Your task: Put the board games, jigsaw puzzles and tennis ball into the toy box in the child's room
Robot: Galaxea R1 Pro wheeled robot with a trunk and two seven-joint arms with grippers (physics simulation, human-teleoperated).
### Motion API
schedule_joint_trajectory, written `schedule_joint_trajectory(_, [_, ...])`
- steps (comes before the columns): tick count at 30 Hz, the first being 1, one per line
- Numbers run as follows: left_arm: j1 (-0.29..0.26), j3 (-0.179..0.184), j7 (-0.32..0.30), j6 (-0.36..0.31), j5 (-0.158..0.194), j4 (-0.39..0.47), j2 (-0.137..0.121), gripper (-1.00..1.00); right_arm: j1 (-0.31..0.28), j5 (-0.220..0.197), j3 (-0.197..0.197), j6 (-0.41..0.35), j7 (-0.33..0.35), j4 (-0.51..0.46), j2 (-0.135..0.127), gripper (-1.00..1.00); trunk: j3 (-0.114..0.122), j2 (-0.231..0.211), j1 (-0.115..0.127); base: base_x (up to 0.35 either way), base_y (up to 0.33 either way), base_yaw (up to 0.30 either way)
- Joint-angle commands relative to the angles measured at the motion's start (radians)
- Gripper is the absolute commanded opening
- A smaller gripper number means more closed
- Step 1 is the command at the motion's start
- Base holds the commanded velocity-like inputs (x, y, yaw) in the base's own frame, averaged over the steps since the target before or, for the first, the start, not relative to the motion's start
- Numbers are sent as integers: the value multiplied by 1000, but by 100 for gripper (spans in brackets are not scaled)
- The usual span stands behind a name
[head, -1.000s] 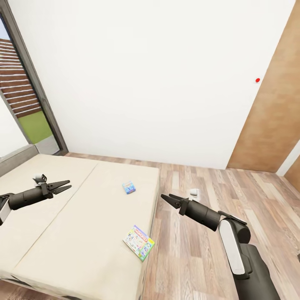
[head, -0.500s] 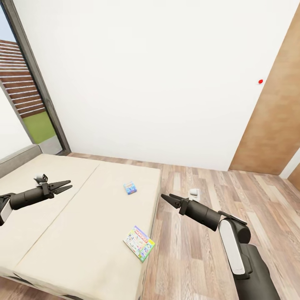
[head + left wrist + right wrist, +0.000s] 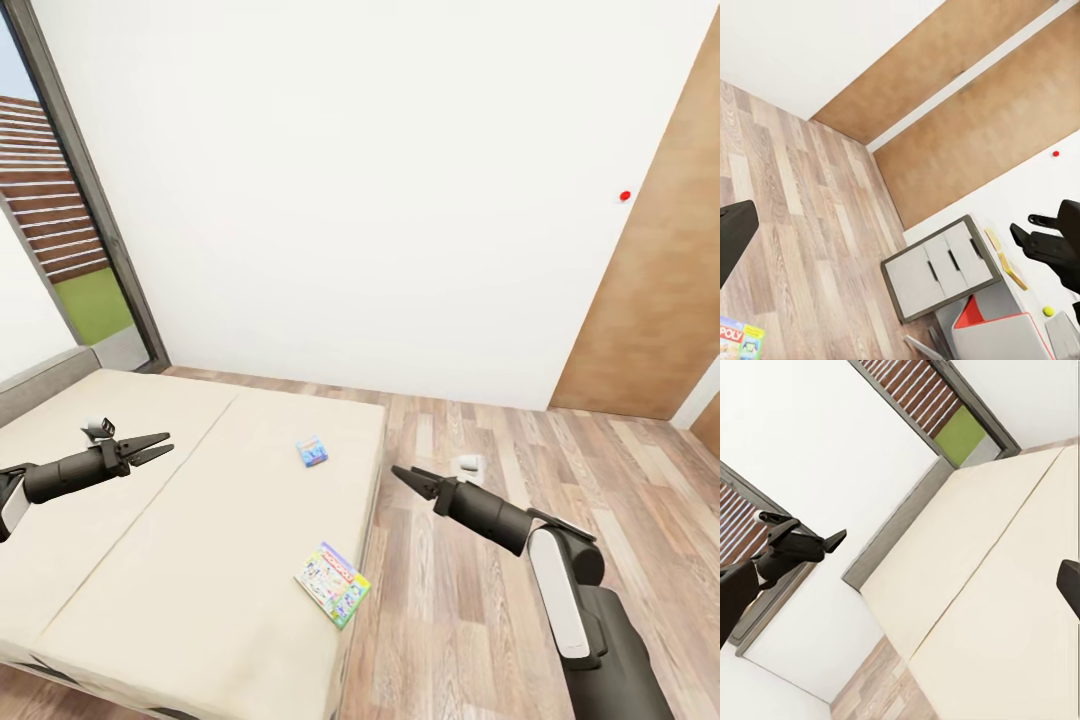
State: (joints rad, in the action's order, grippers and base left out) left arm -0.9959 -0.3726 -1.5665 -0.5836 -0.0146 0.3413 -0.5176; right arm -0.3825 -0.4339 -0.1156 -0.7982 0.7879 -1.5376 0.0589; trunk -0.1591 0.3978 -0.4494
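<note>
While both lie flat, the board game point(image 3: 333, 583) angles toward the small game point(image 3: 312, 451).

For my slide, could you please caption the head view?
Two board games lie on the bed between open grippers.

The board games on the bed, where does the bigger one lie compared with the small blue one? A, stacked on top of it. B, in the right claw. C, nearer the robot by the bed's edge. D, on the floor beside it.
C: the bigger board game lies flat near the bed's floor-side edge, closer to the robot than the small blue game, with bare mattress between them.
</note>
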Motion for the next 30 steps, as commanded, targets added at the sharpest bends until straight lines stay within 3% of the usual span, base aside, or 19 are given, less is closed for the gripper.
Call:
schedule_joint_trajectory(1, [-1, -2, -4, -10, -2, 0, 0, 100, -1, -1, -3, -6, 3, 0, 1, 100, -2, 2, -1, 0, -117, 0])
schedule_joint_trajectory(11, [-1, -2, -4, -11, -2, 0, 1, 100, -1, 1, -5, -6, 3, -2, 1, 100, -2, 2, -1, 0, -210, 33])
schedule_joint_trajectory(30, [-1, -2, -4, -10, -2, 0, 2, 100, -1, 1, -5, -6, 2, -2, 1, 100, -2, 2, -1, 0, -36, 271])
